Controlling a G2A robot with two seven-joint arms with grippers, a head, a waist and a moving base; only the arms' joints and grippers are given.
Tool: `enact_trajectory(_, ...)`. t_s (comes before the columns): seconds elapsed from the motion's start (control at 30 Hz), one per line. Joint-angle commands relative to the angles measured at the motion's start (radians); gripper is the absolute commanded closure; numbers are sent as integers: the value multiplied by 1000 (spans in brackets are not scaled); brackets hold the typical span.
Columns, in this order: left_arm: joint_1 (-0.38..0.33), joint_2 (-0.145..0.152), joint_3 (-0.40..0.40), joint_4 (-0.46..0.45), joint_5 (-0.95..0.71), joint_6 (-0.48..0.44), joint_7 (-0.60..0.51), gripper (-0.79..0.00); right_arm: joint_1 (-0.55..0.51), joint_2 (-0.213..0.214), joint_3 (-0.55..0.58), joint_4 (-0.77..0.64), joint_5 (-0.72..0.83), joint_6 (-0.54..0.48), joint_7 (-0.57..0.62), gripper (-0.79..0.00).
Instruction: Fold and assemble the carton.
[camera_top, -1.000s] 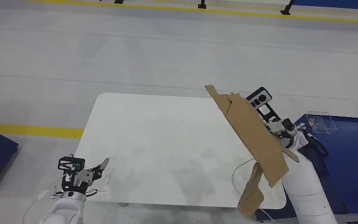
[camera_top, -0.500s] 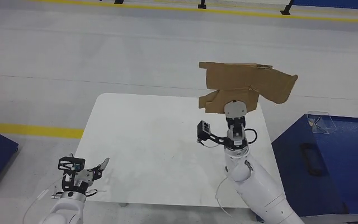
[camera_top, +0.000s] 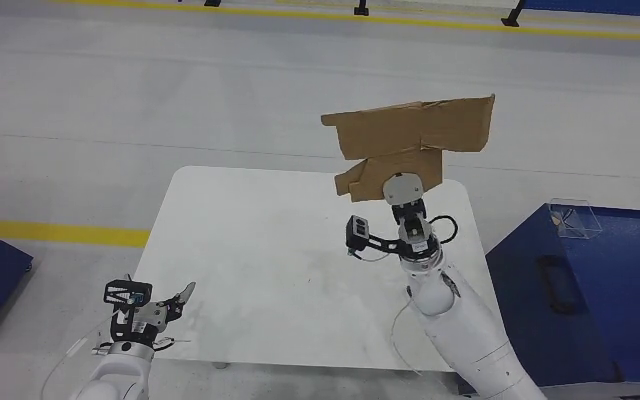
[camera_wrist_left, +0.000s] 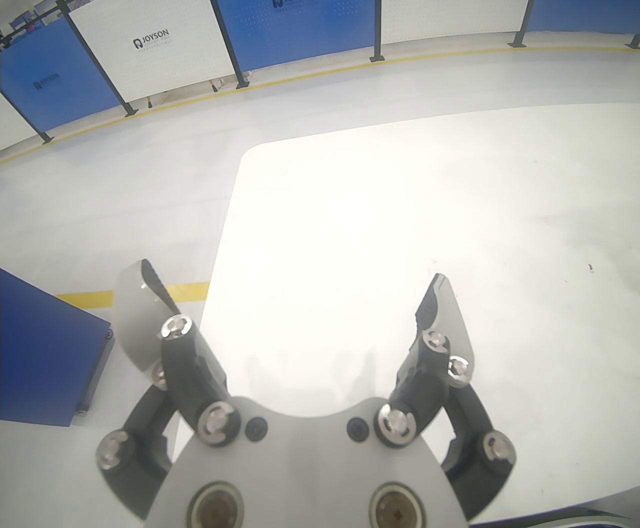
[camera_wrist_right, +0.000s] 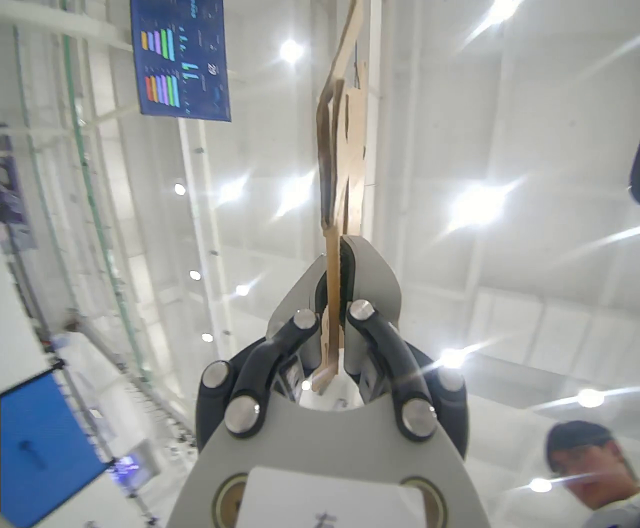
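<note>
The carton (camera_top: 415, 138) is a flat brown cardboard blank, held up in the air above the far right part of the white table (camera_top: 270, 260). My right gripper (camera_top: 402, 190) points upward and is shut on the blank's lower edge. In the right wrist view the carton (camera_wrist_right: 342, 150) shows edge-on, pinched between the closed fingers of the right gripper (camera_wrist_right: 334, 250). My left gripper (camera_top: 182, 296) hovers at the table's near left corner. Its fingers (camera_wrist_left: 440, 305) stand wide apart in the left wrist view, and the left gripper (camera_wrist_left: 295, 285) holds nothing.
A blue cabinet (camera_top: 560, 290) stands right of the table, with a clear plastic box (camera_top: 573, 215) on top. Another blue box (camera_wrist_left: 45, 355) sits on the floor left of the table. Yellow floor tape (camera_top: 70, 235) runs to the left.
The right arm swung from the table's right edge to the far middle and raised the carton upright; since half a second ago the blank shifted slightly left. The left arm kept still.
</note>
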Motion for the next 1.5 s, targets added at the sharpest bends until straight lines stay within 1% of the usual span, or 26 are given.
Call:
enact_trajectory(0.0,0,0,0,0,0,0,0,-785,7,4,79,-32,-226,-52,109,0)
enact_trajectory(0.07,0,0,0,0,0,0,0,-785,13,10,154,-64,-455,-128,233,0)
enact_trajectory(0.17,0,0,0,0,0,0,0,-785,18,25,255,-84,-780,-289,404,0)
enact_trajectory(0.23,0,0,0,0,0,0,0,-785,22,36,317,-92,-958,-411,504,0)
enact_trajectory(0.3,0,0,0,0,0,0,0,-785,21,46,372,-98,-1095,-530,583,0)
enact_trajectory(0.43,0,0,0,0,0,0,0,-785,8,61,468,-118,-1327,-807,670,0)
enact_trajectory(0.5,0,0,0,0,0,0,0,-785,-13,62,492,-136,-1384,-920,697,0)
enact_trajectory(0.57,0,0,0,0,0,0,0,-785,-34,64,505,-158,-1457,-1020,716,0)
enact_trajectory(0.67,0,0,0,0,0,0,0,-785,-61,65,503,-187,-1613,-1188,728,0)
enact_trajectory(0.73,0,0,0,0,0,0,0,-785,-75,64,490,-197,-1689,-1270,721,0)
enact_trajectory(0.8,0,0,0,0,0,0,0,-785,-82,62,475,-197,-1708,-1297,716,0)
enact_trajectory(1.17,0,0,0,0,0,0,0,-785,-82,62,475,-197,-1708,-1297,716,0)
enact_trajectory(1.2,0,0,0,0,0,0,0,-785,-82,61,480,-230,-1694,-1314,699,0)
enact_trajectory(1.23,0,0,0,0,0,0,0,-785,-81,62,492,-271,-1698,-1325,697,0)
enact_trajectory(1.3,0,0,0,0,0,0,0,-785,-81,69,557,-338,-1774,-1371,652,0)
enact_trajectory(1.4,0,0,0,0,0,0,0,-785,-85,82,670,-428,-1948,-1452,570,0)
enact_trajectory(1.47,0,0,0,0,0,0,0,-785,-88,87,728,-484,-2020,-1512,510,0)
